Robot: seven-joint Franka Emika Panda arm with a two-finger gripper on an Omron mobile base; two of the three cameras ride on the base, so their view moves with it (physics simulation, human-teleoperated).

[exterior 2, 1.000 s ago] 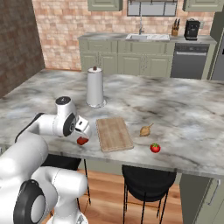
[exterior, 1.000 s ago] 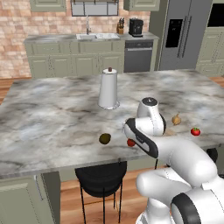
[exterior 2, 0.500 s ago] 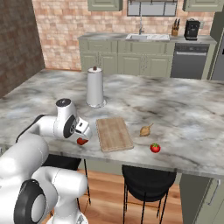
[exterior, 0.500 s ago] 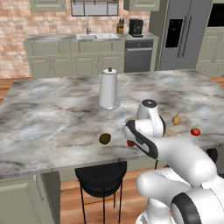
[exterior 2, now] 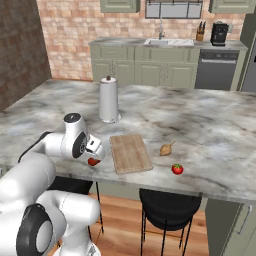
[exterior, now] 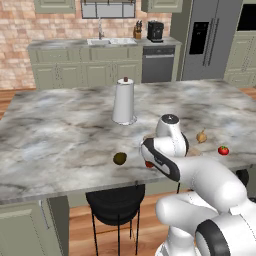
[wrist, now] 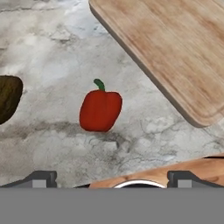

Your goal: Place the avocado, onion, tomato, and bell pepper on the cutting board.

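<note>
Left base view: the avocado (exterior: 119, 158) lies on the counter (exterior: 55, 135). Right base view: onion (exterior 2: 166, 148) and tomato (exterior 2: 177, 169) sit to the right of the bare board (exterior 2: 130, 152). Hand view: tool (wrist: 111, 177) spread wide above the pepper (wrist: 100, 110), beside the board; likely light, firm and slick, best gripped across its flanks.

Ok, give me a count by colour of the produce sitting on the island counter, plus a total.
Red: 2, the bell pepper and the tomato
Dark olive-green: 1, the avocado
Pale tan: 1, the onion
Total: 4
</note>
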